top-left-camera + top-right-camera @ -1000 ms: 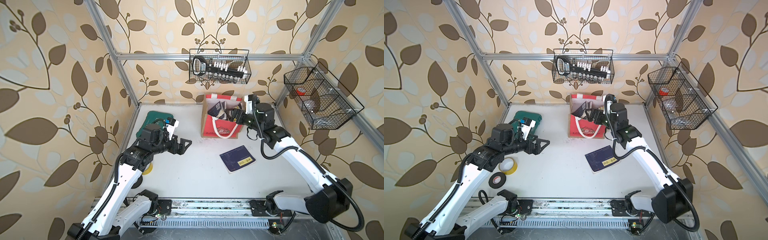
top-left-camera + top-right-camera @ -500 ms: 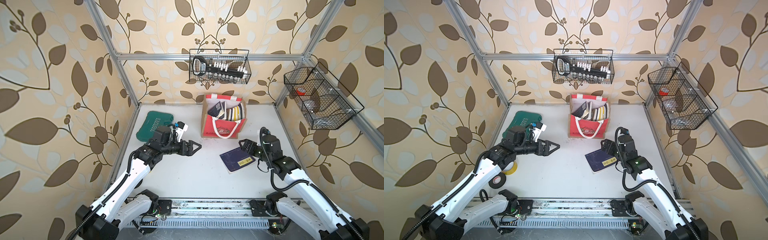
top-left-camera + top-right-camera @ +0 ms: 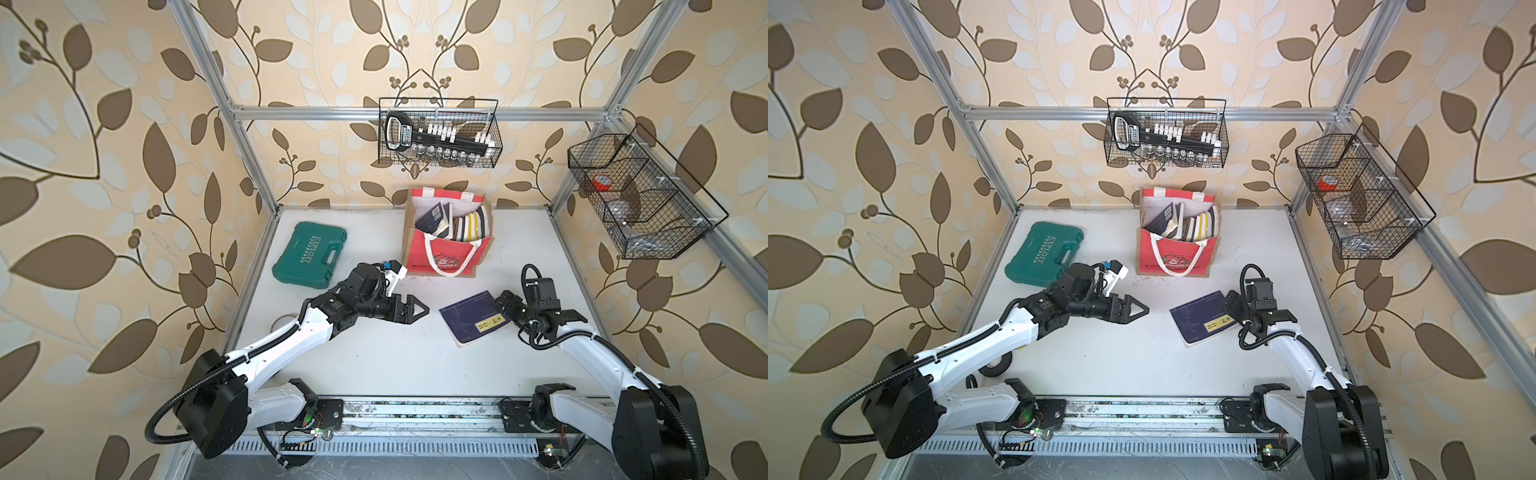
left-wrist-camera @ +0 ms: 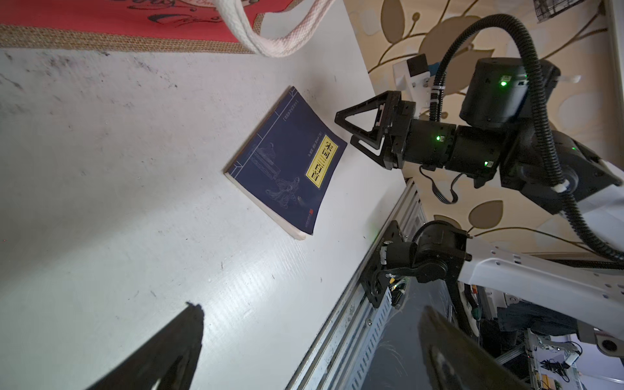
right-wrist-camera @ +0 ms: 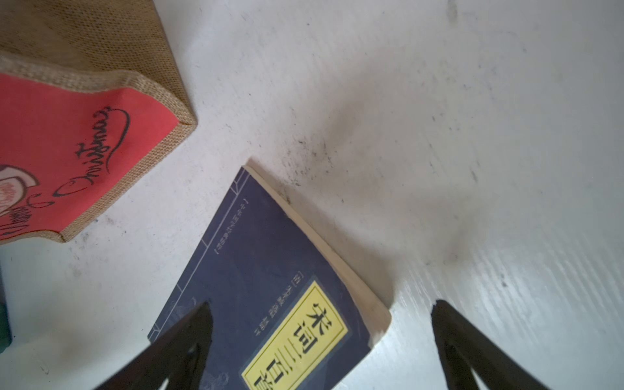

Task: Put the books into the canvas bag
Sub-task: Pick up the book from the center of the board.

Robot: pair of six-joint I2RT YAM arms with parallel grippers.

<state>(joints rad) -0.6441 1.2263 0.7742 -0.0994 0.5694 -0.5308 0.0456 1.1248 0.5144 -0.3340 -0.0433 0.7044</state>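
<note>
Gaping empty right tool [image 4: 343, 128] over book [image 4: 287, 162]

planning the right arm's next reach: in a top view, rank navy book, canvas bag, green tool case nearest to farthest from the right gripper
From the right gripper, in a top view:
1. Navy book, flat on the table right beside it.
2. Canvas bag, upright near the back wall.
3. Green tool case, far over on the left.

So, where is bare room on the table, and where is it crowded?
Free: the table strip between the navy book and the front rail; also the back patch between the green tool case and the canvas bag. Crowded: around the book, with the right hand at its corner.
</note>
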